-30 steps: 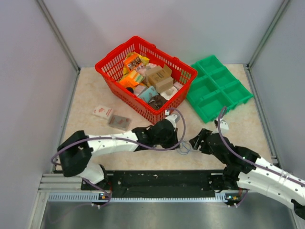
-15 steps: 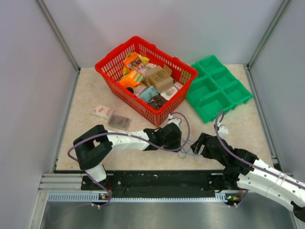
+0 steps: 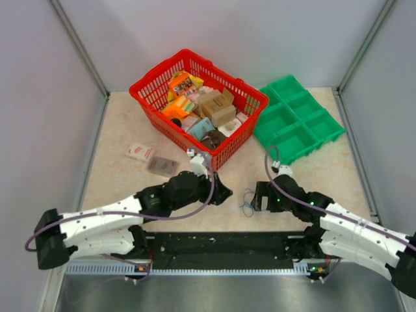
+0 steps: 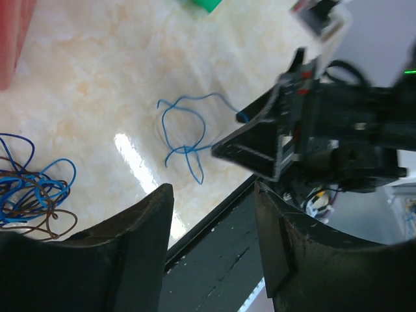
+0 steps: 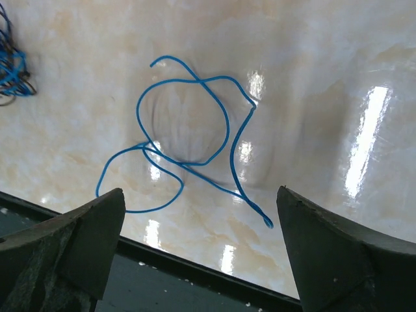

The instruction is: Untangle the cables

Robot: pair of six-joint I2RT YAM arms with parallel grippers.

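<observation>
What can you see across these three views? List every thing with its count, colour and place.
basket: one, red, far middle of table
boxes and packets: several, mixed colours, inside basket
tray: one, green, right of basket
white packet: one, left of basket
grey packet: one, beside white packet
loose cable: one, blue, looped on table
cable tangle: one, blue and brown, near loose cable
table: one, beige
left gripper: black, open
right gripper: black, open, over loose cable
</observation>
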